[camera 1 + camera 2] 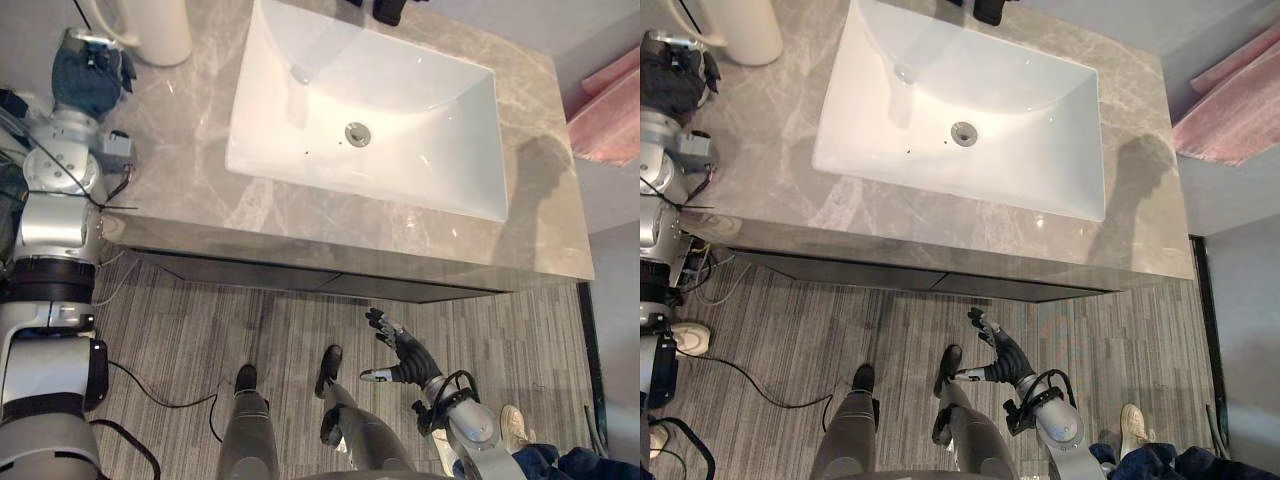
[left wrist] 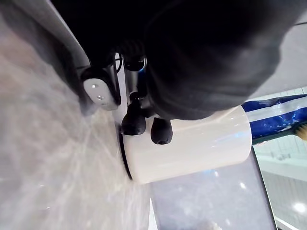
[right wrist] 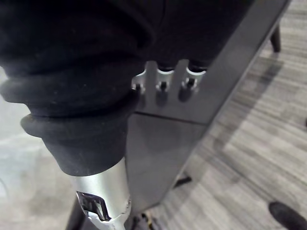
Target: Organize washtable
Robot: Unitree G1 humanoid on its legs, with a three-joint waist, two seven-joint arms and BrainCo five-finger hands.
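Reach step: left hand (image 1: pixel 88 80) at the cup (image 1: pixel 150 30) on the countertop's (image 1: pixel 180 170) far left corner, fingertips (image 2: pixel 134 125) touching, grip cannot be told; right hand (image 1: pixel 408 358) slack-fingered; a firm grasp likely needed next.

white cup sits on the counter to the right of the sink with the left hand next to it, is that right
Not quite: the white cup stands on the counter to the left of the sink, not the right. The left eye view shows it there, with the left hand next to it.
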